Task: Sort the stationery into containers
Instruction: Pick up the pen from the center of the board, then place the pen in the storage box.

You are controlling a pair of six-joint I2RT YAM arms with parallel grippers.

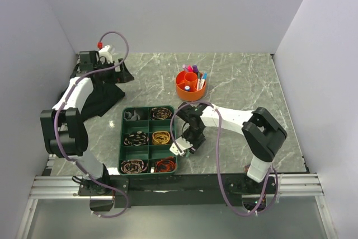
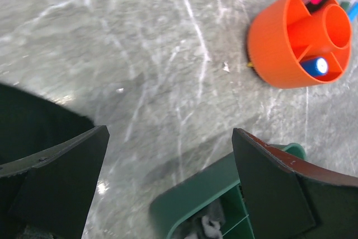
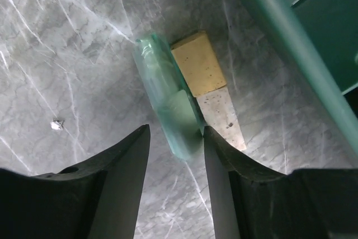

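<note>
The orange desk pot (image 1: 190, 86) stands at the back middle with several pens and markers (image 1: 194, 71) in it; it also shows in the left wrist view (image 2: 279, 48). A pale green eraser block (image 3: 168, 104) and a beige eraser block (image 3: 198, 62) lie side by side on the marble, just right of the green tray. My right gripper (image 3: 174, 132) is open and low over them. Its fingers straddle the near end of the green block, and the right finger (image 3: 224, 160) touches it. My left gripper (image 2: 170, 132) is wide open and empty at the back left (image 1: 118, 73).
A green divided tray (image 1: 124, 138) holding coiled bands sits at the front middle; its rim shows in the right wrist view (image 3: 291, 60) and its corner in the left wrist view (image 2: 207, 186). A black cloth (image 1: 103, 96) lies at the left.
</note>
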